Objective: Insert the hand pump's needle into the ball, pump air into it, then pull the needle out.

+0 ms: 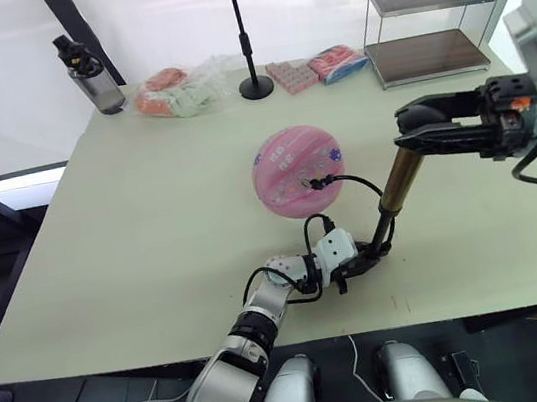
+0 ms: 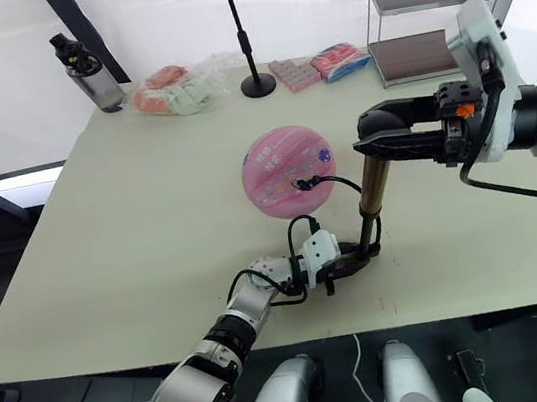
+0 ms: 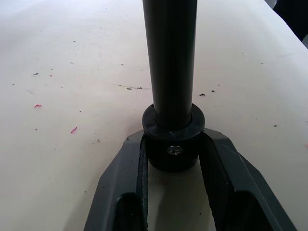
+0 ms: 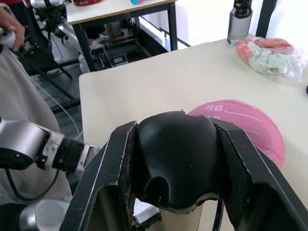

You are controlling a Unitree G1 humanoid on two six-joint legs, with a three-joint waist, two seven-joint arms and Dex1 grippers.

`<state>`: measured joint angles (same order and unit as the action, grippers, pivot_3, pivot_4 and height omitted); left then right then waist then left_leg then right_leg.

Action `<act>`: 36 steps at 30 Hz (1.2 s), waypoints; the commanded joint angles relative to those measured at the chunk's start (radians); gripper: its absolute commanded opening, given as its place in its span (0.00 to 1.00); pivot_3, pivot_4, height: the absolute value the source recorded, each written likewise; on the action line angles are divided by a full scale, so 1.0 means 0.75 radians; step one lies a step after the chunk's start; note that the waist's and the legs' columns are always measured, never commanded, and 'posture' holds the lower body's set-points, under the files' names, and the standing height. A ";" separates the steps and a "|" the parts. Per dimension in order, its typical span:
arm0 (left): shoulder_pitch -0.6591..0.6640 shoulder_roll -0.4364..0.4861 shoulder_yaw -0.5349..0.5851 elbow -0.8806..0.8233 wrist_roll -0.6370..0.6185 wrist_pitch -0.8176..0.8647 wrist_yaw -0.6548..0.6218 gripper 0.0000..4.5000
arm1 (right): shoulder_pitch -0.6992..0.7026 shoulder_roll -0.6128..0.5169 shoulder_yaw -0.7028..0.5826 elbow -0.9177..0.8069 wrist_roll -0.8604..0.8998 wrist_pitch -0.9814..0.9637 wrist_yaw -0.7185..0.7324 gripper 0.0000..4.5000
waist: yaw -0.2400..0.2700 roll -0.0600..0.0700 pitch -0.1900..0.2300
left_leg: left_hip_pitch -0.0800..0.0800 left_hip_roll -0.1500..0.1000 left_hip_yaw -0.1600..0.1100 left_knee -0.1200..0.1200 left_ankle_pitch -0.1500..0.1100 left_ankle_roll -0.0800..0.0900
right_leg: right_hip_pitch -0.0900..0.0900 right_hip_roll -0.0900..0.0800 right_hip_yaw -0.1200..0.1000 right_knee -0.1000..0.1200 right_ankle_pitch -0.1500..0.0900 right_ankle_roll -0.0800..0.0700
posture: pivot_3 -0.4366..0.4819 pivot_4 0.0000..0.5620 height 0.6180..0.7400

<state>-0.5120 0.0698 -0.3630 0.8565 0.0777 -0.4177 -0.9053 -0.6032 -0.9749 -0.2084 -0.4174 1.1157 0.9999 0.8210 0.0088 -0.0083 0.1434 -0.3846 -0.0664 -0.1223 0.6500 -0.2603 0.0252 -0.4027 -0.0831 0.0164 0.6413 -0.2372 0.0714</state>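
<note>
2 grippers share the short gold-bronze hand pump point(image 1: 399, 181), which stands nearly upright on the pale table point(image 1: 132, 232), leaning slightly toward the robot's right at its top. The left gripper point(image 1: 363, 260) lies low on the table with its 2 black fingers point(image 3: 126, 183) closed against the pump's black base cap, as the left wrist view shows; this hold looks meant to pin the foot so the body cannot slide or tip under a stroke. The right gripper point(image 2: 373, 145) reaches in from the right, level with the pump's top, its fingers point(image 4: 108, 173) clamped on either side of the black T-handle point(image 4: 173, 161), placed to drive the handle along the cylinder's axis.

The pink rubber ball point(image 1: 297, 170) with printed stickers and pale lines sits round on the table, just beside the pump toward the robot's left and a little farther back. The thin black hose point(image 1: 357, 183) loops from the pump to the ball's near face, where the needle point(image 1: 315, 184) with its black fitting meets the surface; the pin itself is too small to see, but the fitting pressed to the ball suggests it is already inserted. The slack in the hose probably keeps pump movement from tugging the needle loose.

The step in hand appears to be pumping.
</note>
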 commanded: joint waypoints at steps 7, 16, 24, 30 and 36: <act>0.050 0.030 -0.018 0.078 0.046 0.044 0.009 0.24 | 0.309 0.134 0.220 -0.033 -0.383 -0.316 0.050 0.38 | -0.005 0.000 -0.003 | 0.006 0.001 0.000 0.000 0.000 0.000 | 0.007 0.001 0.000 0.000 -0.001 0.002 | 0.48 0.27 1.00; 0.060 0.030 -0.016 0.067 0.050 0.048 0.014 0.24 | 0.515 0.287 0.481 0.162 -0.807 -0.698 0.052 0.38 | -0.029 0.004 -0.016 | 0.010 0.001 -0.001 -0.001 0.000 0.000 | 0.011 0.002 0.000 -0.001 -0.003 0.005 | 0.48 0.27 1.00; 0.058 0.032 -0.015 0.072 0.054 0.044 0.013 0.24 | 0.544 0.376 0.509 0.280 -0.889 -0.815 0.048 0.38 | -0.034 0.001 -0.023 | 0.020 0.001 -0.001 -0.004 0.000 0.000 | 0.019 0.003 0.001 -0.001 -0.004 0.006 | 0.48 0.27 1.00; 0.061 0.033 -0.014 0.071 0.054 0.043 0.011 0.24 | 0.475 0.352 0.410 0.173 -0.772 -0.702 0.042 0.38 | -0.033 -0.001 -0.022 | 0.032 0.002 -0.001 -0.010 -0.001 0.000 | 0.030 0.003 0.000 -0.008 -0.005 0.008 | 0.48 0.27 1.00; 0.065 0.032 -0.014 0.068 0.051 0.045 0.006 0.24 | 0.355 0.280 0.240 0.044 -0.565 -0.497 0.063 0.38 | -0.026 0.000 -0.012 | 0.028 0.002 -0.003 -0.010 0.000 0.000 | 0.029 0.003 -0.001 -0.011 -0.005 0.008 | 0.48 0.27 1.00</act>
<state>-0.5009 0.0756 -0.3594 0.8626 0.0876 -0.4029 -0.8920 -0.3014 -0.7454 0.0495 -0.3465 0.6555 0.5983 0.8807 -0.0108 -0.0086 0.1342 -0.3647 -0.0653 -0.1246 0.6423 -0.2606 0.0249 -0.3816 -0.0815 0.0157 0.6332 -0.2410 0.0772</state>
